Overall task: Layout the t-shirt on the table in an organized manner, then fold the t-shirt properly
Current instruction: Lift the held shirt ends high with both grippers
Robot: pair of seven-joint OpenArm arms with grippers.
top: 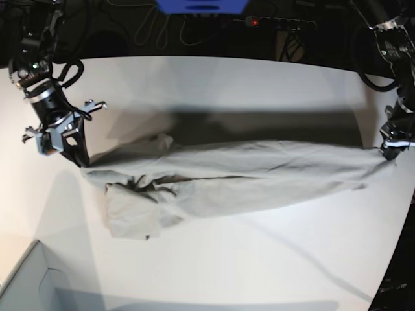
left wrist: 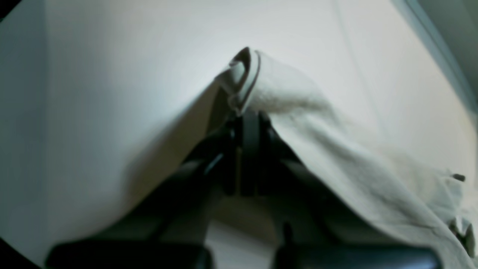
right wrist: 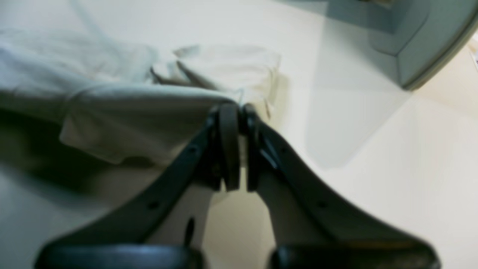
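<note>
The light grey-beige t-shirt (top: 246, 175) hangs stretched between my two grippers above the white table (top: 214, 84), bunched into a long band, with one sleeve (top: 133, 210) drooping onto the tabletop. My left gripper (top: 387, 152), at the right of the base view, is shut on a hemmed edge of the shirt (left wrist: 244, 80). My right gripper (top: 81, 162), at the left of the base view, is shut on the other end of the shirt (right wrist: 149, 112). The right wrist view shows the fingertips (right wrist: 228, 123) pressed together on the cloth.
A pale grey box corner (top: 26, 282) stands at the front left and shows in the right wrist view (right wrist: 418, 41). The table's curved edge (left wrist: 444, 52) runs close behind my left gripper. Cables and a blue object (top: 201, 6) lie beyond the far edge.
</note>
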